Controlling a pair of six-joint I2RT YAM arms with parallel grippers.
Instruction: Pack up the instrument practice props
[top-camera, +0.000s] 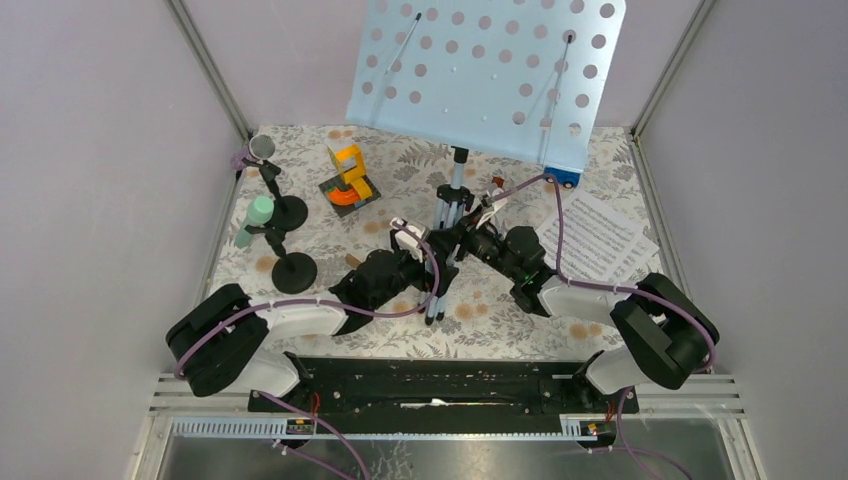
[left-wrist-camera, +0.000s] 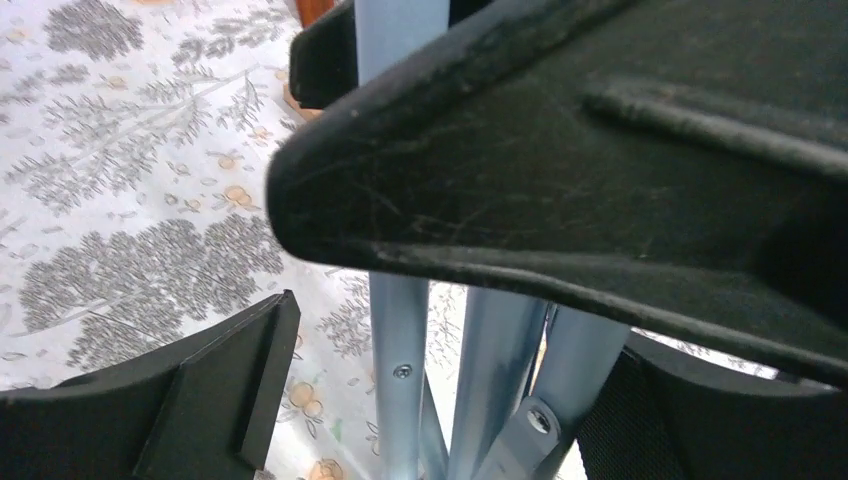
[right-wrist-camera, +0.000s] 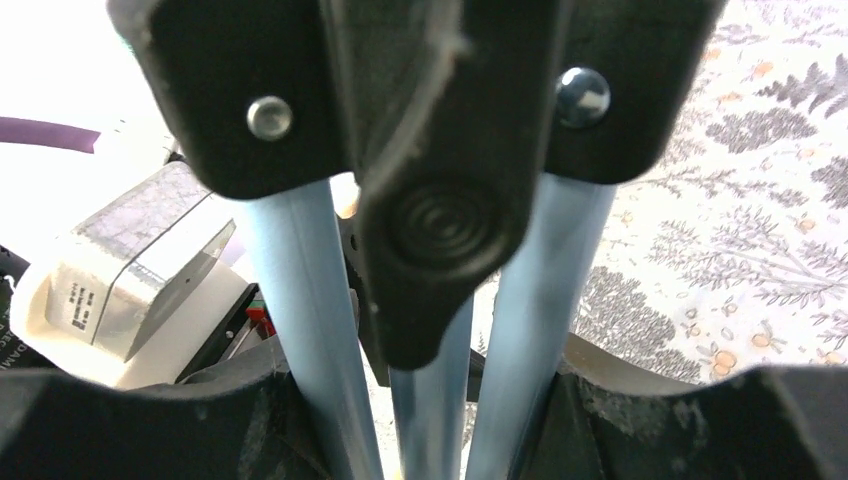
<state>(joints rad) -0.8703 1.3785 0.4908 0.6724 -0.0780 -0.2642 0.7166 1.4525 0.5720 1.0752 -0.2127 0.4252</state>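
Observation:
The pale blue perforated music rack (top-camera: 490, 75) stands at the back on its pole, with its tripod legs (top-camera: 437, 290) folded together and reaching toward me. My right gripper (top-camera: 472, 232) is shut on those legs (right-wrist-camera: 300, 290), a pad pressing each outer tube just under the black hub (right-wrist-camera: 430, 220). My left gripper (top-camera: 420, 248) stands open around the same legs (left-wrist-camera: 400, 340), its left finger (left-wrist-camera: 200, 390) clear of them. White sheet-music pages (top-camera: 600, 238) lie at the right. The purple microphone (top-camera: 258, 150) and the mint-green one (top-camera: 255, 222) sit in black round-based holders (top-camera: 294, 272) at the left.
A small blue toy car (top-camera: 566, 178) sits under the rack's right corner. Orange and yellow blocks (top-camera: 350, 180) stand on a dark plate behind the left arm. Grey walls close in the flowered tabletop (top-camera: 500, 320) on three sides.

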